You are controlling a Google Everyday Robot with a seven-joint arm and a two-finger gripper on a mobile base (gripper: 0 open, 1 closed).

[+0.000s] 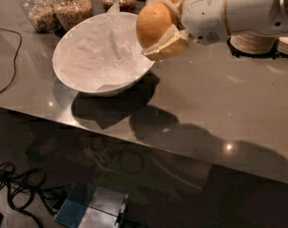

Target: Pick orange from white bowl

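One orange (153,23) is clamped tight between my fingers (171,42), one finger over the top and one underneath. I'm holding it up in the air right by the rim of the white bowl (112,85), on my arm's side, clear of the crumpled paper (98,51) inside. Bowl sits on the grey surface (205,99), jars (73,8) of dry stuff behind it, stacked plates (252,42) behind my arm.
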